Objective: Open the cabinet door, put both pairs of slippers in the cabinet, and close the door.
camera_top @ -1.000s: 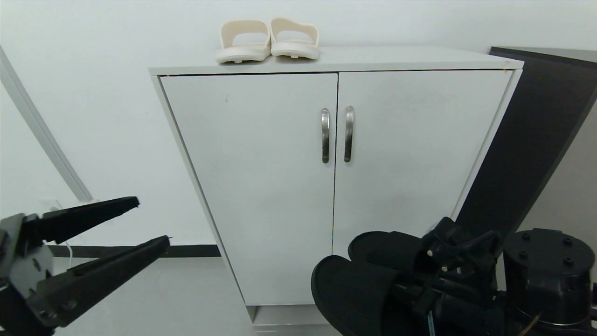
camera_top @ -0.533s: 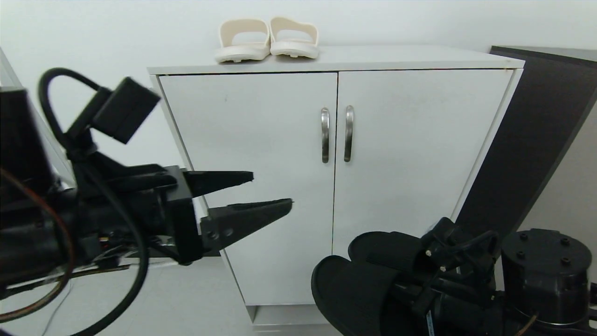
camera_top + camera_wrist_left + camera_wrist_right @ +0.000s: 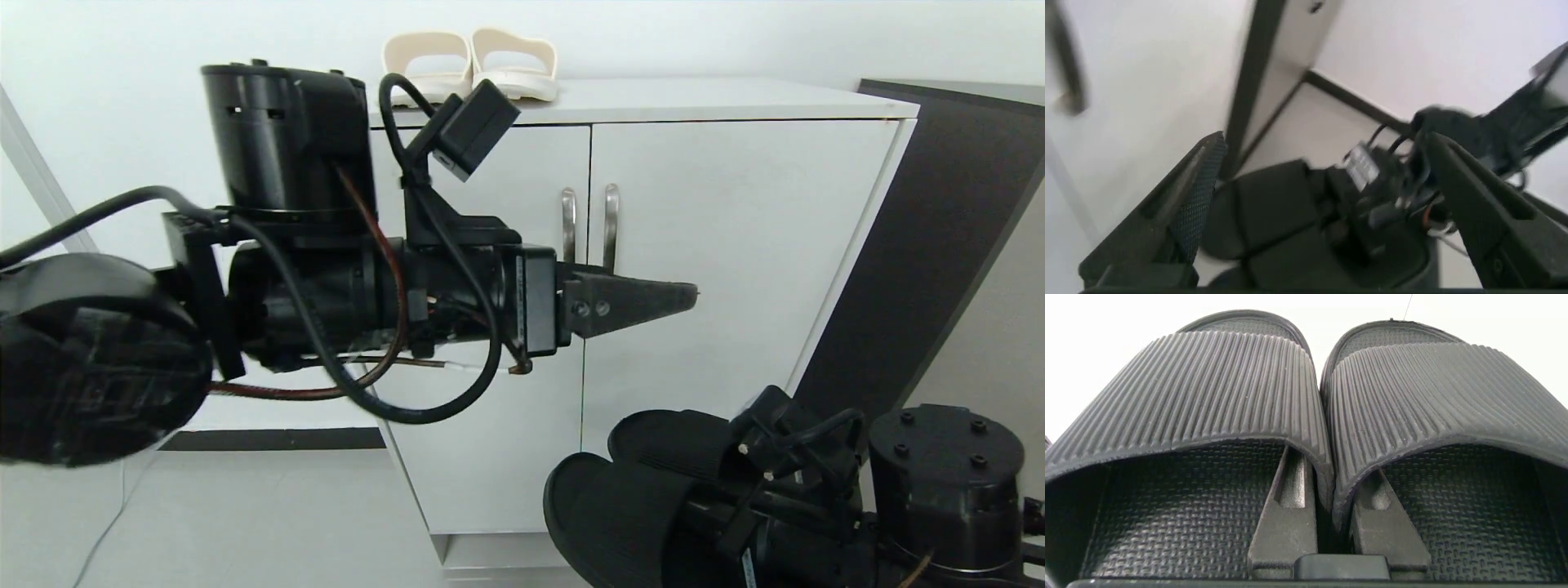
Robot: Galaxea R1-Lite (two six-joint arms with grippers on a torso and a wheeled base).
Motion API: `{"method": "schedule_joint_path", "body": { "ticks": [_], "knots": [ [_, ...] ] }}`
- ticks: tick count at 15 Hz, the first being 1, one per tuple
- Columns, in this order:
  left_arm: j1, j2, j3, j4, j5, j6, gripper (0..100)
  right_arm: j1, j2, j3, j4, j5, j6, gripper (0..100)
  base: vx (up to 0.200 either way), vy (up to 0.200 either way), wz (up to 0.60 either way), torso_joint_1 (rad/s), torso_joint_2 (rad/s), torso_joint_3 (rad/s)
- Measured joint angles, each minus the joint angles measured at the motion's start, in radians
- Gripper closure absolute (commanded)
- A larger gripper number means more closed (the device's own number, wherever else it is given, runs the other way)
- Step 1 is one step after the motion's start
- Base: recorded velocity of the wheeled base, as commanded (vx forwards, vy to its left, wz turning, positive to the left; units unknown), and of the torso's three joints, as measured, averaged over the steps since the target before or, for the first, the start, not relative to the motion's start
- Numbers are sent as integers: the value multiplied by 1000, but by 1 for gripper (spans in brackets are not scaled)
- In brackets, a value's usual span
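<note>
Since both doors of the cabinet (image 3: 735, 245) are shut, with the left handle (image 3: 569, 224) and the right handle (image 3: 610, 220) side by side at the middle seam, the opening step is judged to be the one in hand. The left claw (image 3: 686, 296) is held level across the cabinet front, its tips reaching past both handles, before the right-hand door, presumably so that one handle can be taken between the fingers (image 3: 1184, 212) and a door pulled.

From the head view this claw is seen edge-on and its spread cannot be judged; in the left wrist view its fingers are shown well apart, with nothing between them; whether a handle is touched cannot be told, though it appears not.

The black slippers (image 3: 637, 482) are held low before the right-hand door, clamped as a pair by the right claw (image 3: 1333, 508); one finger is slid under each strap, and the two inner walls are pinched together between them, so that both slippers are carried at once and the left arm is free for the door. The cream slippers (image 3: 469, 65) are set side by side on the cabinet top, toward its left rear, well apart from both claws.
</note>
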Motion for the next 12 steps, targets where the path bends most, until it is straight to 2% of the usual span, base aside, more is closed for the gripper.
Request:
{"method": "schedule_joint_path", "body": {
  "ticks": [2,3,6,12],
  "knots": [
    [17,61,-69,-1,-36,-24,0,0,1,0,0,0,-18,100,0,0,0,0,0,0],
    [21,84,-89,-5,-28,-25,0,0,3,0,0,0,-21,100,0,0,0,0,0,0],
    [24,135,-112,-59,78,-30,0,1,10,3,-1,1,-21,100,0,0,0,0,0,0],
    [27,173,-138,-88,210,-31,0,0,20,3,-1,1,-20,100,0,0,0,0,0,0]
  ]
}}
